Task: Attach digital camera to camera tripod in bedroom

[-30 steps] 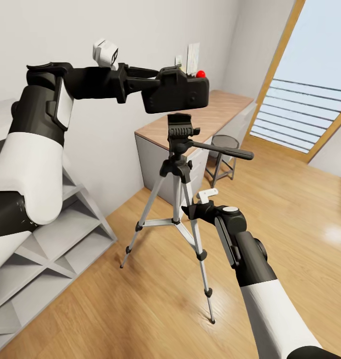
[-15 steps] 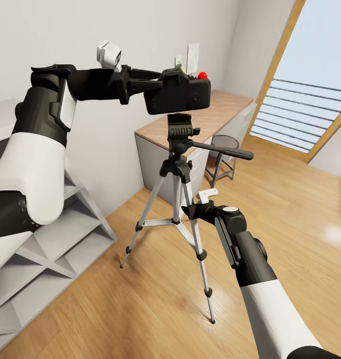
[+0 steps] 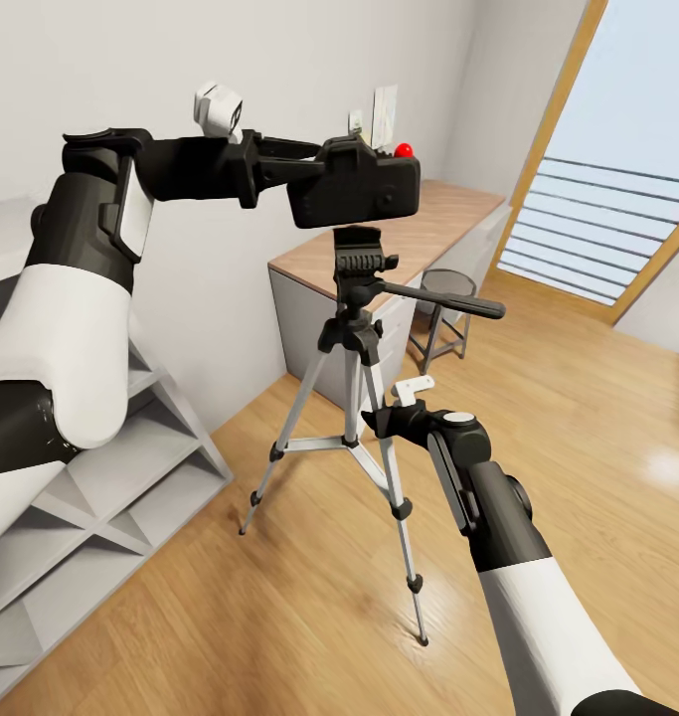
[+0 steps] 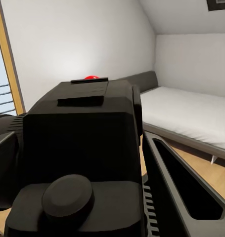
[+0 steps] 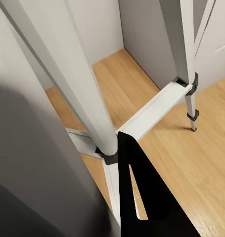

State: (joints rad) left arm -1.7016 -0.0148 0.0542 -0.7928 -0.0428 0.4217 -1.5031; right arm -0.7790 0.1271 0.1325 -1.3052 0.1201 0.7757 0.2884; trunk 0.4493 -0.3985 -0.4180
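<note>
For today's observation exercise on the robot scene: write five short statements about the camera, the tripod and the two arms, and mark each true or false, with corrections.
1. The left gripper holds the digital camera. True.
2. The camera is already seated on the camera tripod head. False: it hangs just above the head, with a slight gap.
3. The right gripper is down beside a silver tripod leg. True.
4. The tripod lies toppled on the wood floor. False: it stands upright on its three legs.
5. A small stool stands on top of the desk. False: it stands on the floor beside the desk.
</note>
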